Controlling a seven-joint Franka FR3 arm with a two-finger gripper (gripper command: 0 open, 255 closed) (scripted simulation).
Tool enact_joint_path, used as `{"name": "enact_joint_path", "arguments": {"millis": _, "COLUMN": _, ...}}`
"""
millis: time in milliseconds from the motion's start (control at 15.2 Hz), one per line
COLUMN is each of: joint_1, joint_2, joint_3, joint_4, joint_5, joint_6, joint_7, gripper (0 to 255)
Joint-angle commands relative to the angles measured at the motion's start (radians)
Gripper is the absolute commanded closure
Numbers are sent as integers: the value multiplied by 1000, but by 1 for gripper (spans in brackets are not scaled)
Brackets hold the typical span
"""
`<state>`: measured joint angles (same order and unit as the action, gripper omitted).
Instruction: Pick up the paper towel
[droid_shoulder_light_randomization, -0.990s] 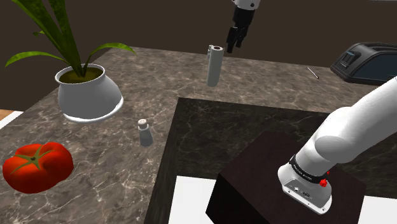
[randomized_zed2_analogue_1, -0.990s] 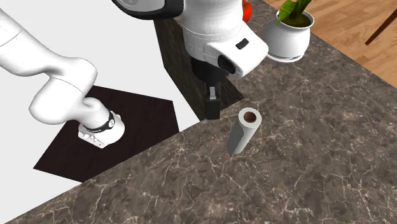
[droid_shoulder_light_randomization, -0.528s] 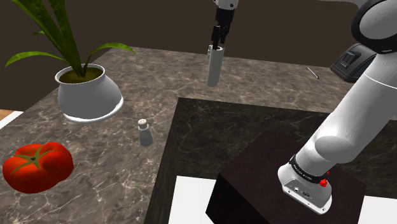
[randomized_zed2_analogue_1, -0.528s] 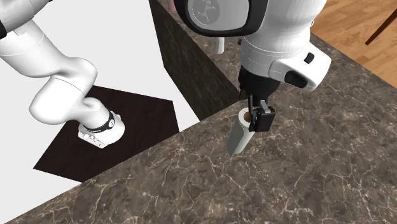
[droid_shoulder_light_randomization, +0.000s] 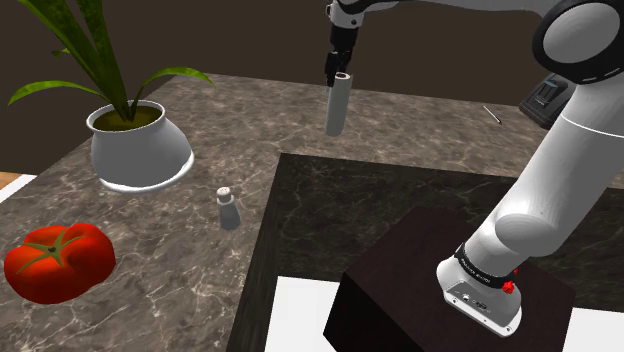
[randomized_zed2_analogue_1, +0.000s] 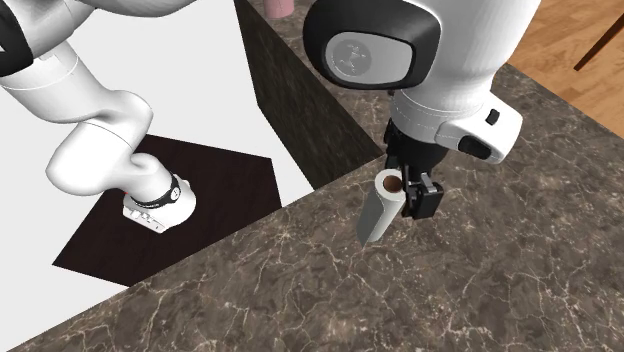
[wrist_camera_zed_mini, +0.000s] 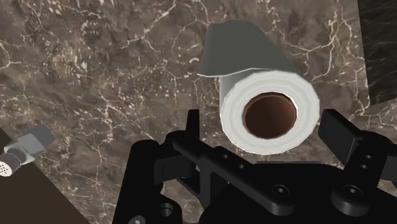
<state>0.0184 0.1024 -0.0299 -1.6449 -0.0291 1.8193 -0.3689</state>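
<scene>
The roll (droid_shoulder_light_randomization: 337, 103) stands upright on the marble counter (droid_shoulder_light_randomization: 180, 235), toward its far side in the shoulder view. It is a slim grey-white cylinder with a brown core, and a loose flap of sheet hangs off 1 side.

The gripper (droid_shoulder_light_randomization: 340, 66) hangs just beside the top of the roll, pointing down. In the wrist view, the gripper (wrist_camera_zed_mini: 267, 130) has its jaws apart with the roll's end (wrist_camera_zed_mini: 268, 109) appearing between them. 1 finger (wrist_camera_zed_mini: 191, 127) stands clear of the paper with counter showing in the gap. The other comes close to the roll's rim, and I cannot tell whether it touches. Nothing is clasped. The second exterior view agrees: the gripper (randomized_zed2_analogue_1: 408, 182) is beside the upper end of the roll (randomized_zed2_analogue_1: 379, 210), to its right.

A small shaker (droid_shoulder_light_randomization: 229, 208) sits nearer on the counter, well apart from the roll. The wrist view also catches the shaker (wrist_camera_zed_mini: 23, 150), off to the side of the gripper. A white pot (droid_shoulder_light_randomization: 140, 148) with a green plant stands toward the shoulder view's left, and a big red tomato (droid_shoulder_light_randomization: 58, 262) lies at its lower left. The white arm rises from the dark stand (droid_shoulder_light_randomization: 430, 290) at the lower right and arcs over to the roll.
</scene>
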Motion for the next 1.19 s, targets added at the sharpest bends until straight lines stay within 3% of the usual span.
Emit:
{"name": "enact_joint_path", "arguments": {"millis": 0, "joint_1": 0, "joint_2": -1, "joint_3": 0, "joint_4": -22, "joint_5": 0, "joint_6": 21, "joint_7": 0, "gripper": 0}}
{"name": "enact_joint_path", "arguments": {"millis": 66, "joint_1": 0, "joint_2": -1, "joint_3": 0, "joint_4": -22, "joint_5": 0, "joint_6": 21, "joint_7": 0, "gripper": 0}}
{"name": "enact_joint_path", "arguments": {"millis": 132, "joint_1": 0, "joint_2": 1, "joint_3": 0, "joint_4": -19, "joint_5": 0, "joint_6": 21, "joint_7": 0, "gripper": 255}}
{"name": "enact_joint_path", "arguments": {"millis": 726, "joint_1": 0, "joint_2": -1, "joint_3": 0, "joint_4": -21, "joint_5": 0, "joint_6": 21, "joint_7": 0, "gripper": 255}}
{"name": "enact_joint_path", "arguments": {"millis": 1122, "joint_1": 0, "joint_2": 5, "joint_3": 0, "joint_4": 67, "joint_5": 1, "joint_6": -61, "joint_7": -2, "gripper": 255}}
